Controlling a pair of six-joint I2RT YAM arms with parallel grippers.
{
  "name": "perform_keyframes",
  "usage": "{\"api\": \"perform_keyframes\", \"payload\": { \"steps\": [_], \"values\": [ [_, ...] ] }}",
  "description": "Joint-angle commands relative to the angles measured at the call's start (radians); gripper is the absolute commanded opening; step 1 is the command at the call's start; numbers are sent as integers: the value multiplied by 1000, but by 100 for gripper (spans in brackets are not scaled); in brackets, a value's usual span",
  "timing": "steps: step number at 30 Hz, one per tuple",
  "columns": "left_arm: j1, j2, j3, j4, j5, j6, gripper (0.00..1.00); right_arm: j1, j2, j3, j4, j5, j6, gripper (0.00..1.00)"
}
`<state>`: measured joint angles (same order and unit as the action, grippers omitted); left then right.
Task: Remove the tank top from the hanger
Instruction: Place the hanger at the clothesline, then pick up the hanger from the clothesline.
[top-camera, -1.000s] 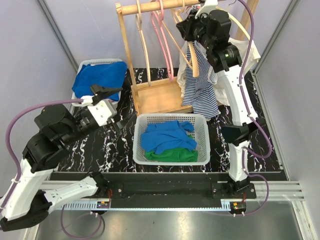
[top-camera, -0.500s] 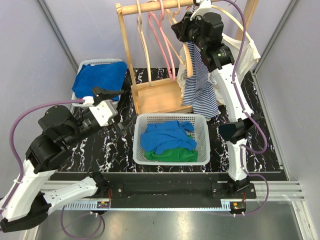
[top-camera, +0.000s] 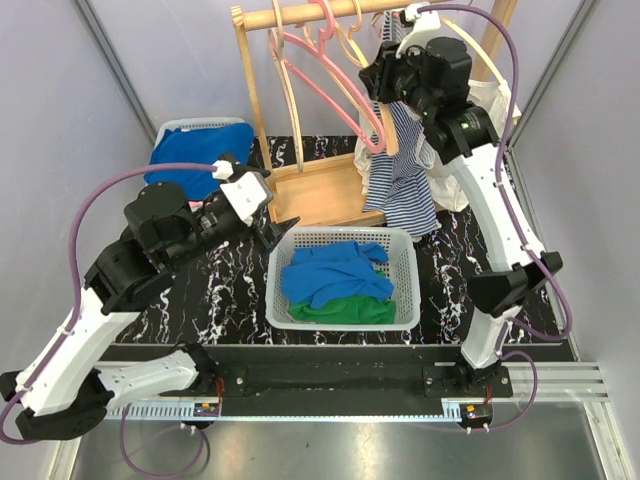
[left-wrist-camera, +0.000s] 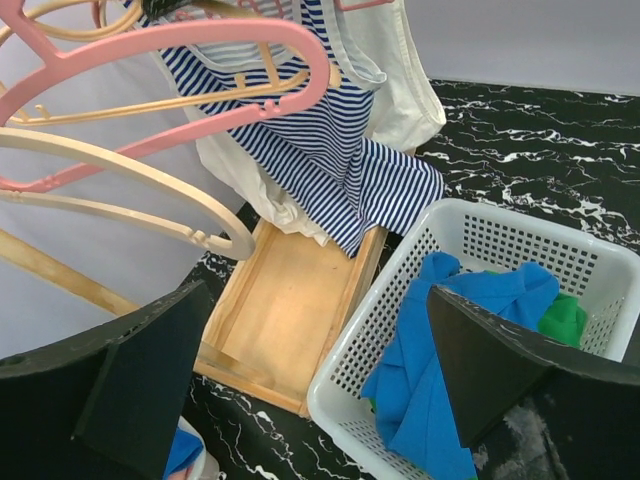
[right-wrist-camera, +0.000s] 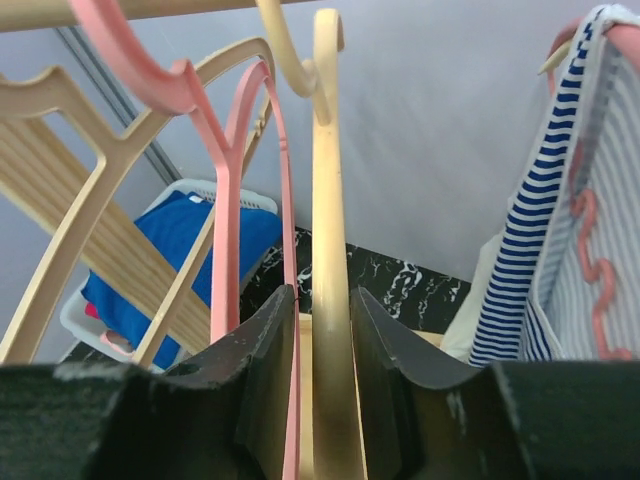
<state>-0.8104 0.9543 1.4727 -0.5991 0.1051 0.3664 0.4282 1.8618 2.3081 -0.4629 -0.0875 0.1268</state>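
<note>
Grey panel walls enclose a black marbled table (top-camera: 445, 290), with a wooden rack (top-camera: 320, 195) standing at its rear centre. The striped tank top (top-camera: 400, 190) hangs at the right end of the rack's rail, on a notched pink hanger (right-wrist-camera: 590, 250) that shows inside its fabric in the right wrist view. Its hem drops to the right corner of the rack's base, just beside the rear rim of a white basket (top-camera: 345, 322). A cream garment (top-camera: 500, 100) hangs directly behind it. The right arm reaches up to the rail and, seen from above, covers the upper part of the tank top. The right gripper (right-wrist-camera: 322, 292) is set narrow, one finger on each side of a pale wooden hanger (right-wrist-camera: 330, 180); whether the pads press on it cannot be determined. The left gripper (left-wrist-camera: 315, 295) is spread wide and holds nothing, high over the table by the basket's rear left corner, aimed at the rack. Between it and the tank top lie a bare pink hanger (left-wrist-camera: 200, 32) and bare wooden hangers (left-wrist-camera: 120, 165), swung forward. The basket holds blue cloth (top-camera: 335, 270) over green cloth (top-camera: 345, 308). A second basket (top-camera: 200, 123) at rear left holds a blue garment (top-camera: 195, 155).
</note>
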Motion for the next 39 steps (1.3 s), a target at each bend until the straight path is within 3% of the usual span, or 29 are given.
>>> {"api": "perform_keyframes", "payload": {
  "steps": [1,6,12,17,24,32,39],
  "values": [
    [4,14,73,32,12,-9,99,11,-151,-45,-37,37,-82,39],
    [4,98,176,-36,-50,-29,99,4,-289,-217,68,216,-195,48],
    [5,245,316,-198,-211,-20,99,-29,-337,-274,116,278,-228,48],
    [5,225,273,-189,-183,-49,99,-72,-354,-302,162,295,-240,45],
    [5,212,255,-177,-211,-72,99,-187,-305,-283,165,140,-153,44],
    [25,164,206,-179,-223,-58,97,-218,-271,-285,167,-15,-64,43],
    [22,161,183,-186,-182,14,92,-241,-305,-351,205,-87,3,53]
  ]
}}
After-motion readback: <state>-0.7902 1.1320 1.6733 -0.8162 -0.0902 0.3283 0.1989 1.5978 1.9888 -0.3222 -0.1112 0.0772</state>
